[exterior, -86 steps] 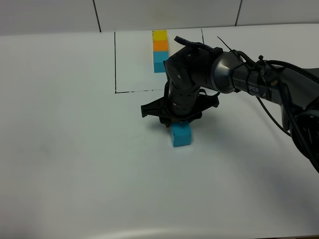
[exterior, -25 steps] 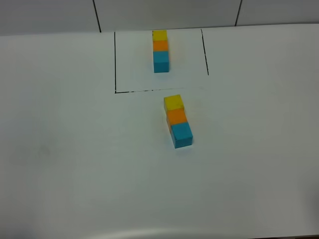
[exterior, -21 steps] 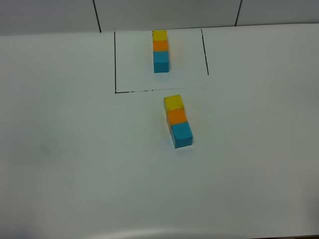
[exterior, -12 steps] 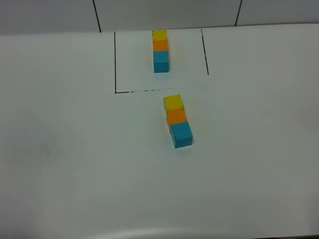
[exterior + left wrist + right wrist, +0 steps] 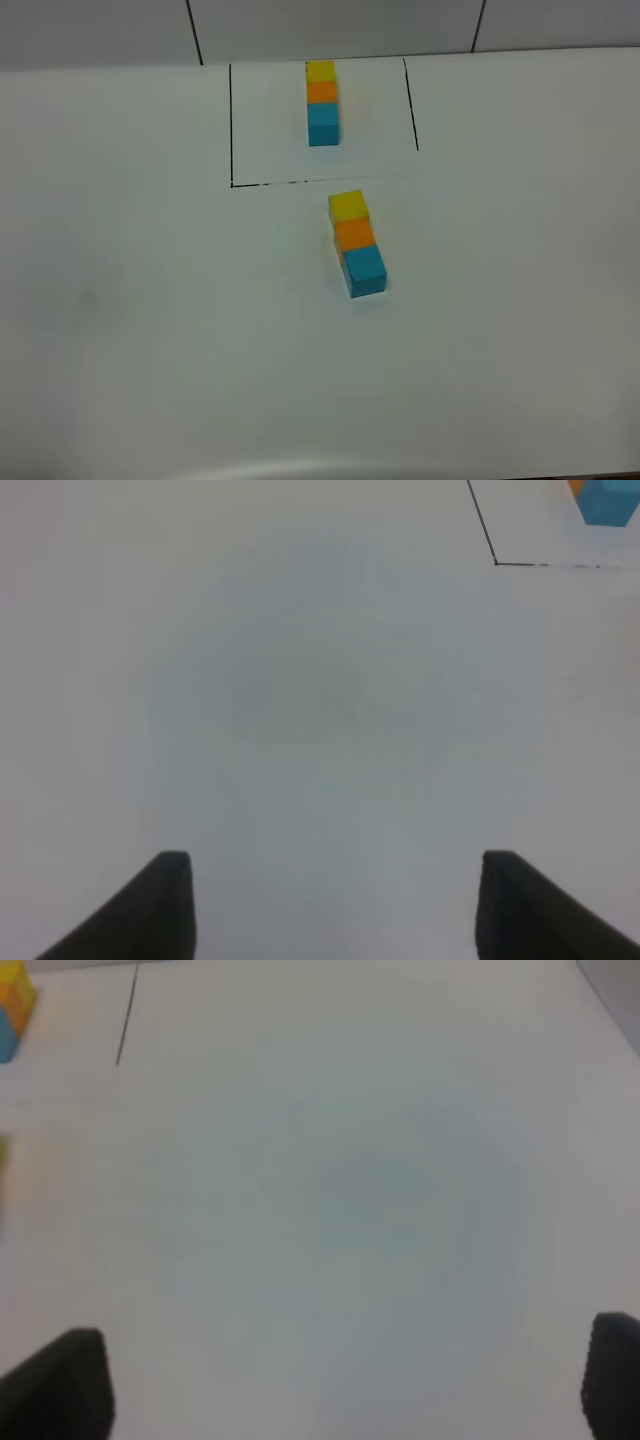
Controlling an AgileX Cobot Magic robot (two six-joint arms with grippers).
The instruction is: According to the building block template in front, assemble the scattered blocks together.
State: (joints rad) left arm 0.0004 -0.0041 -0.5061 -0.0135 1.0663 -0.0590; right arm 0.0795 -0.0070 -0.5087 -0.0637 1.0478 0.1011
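Table [image 5: 150,330] is plain white, seen from the high cam. Template [image 5: 322,103] sits at the far edge: yellow/orange/teal row, joined, inside a thin black drawn outline [image 5: 231,125].

Just in front of that outline, toward the near side, the loose blocks are lined up touching: yellow block [image 5: 348,205] farthest, orange block [image 5: 354,233] in the middle, teal block [image 5: 366,268] nearest. Same color order as the template. Row is skewed a bit, near end drifts to the right vs the template's straight line. Yellow end sits near the outline's front edge, not touching it.

Neither arm shows in the high view.

Left gripper [image 5: 333,905]: wrist cam shows two dark fingertips [image 5: 160,905] apart, bare table between them, nothing held. A corner of the outline and a bit of the template's teal cube show at that cam's frame edge.

Right gripper [image 5: 345,1385]: fingertips [image 5: 62,1382] spread wider, at opposite frame edges, nothing between them but table. Blurry view; a bit of the template visible at the frame edge, plus a sliver of yellow I can't ID for sure.
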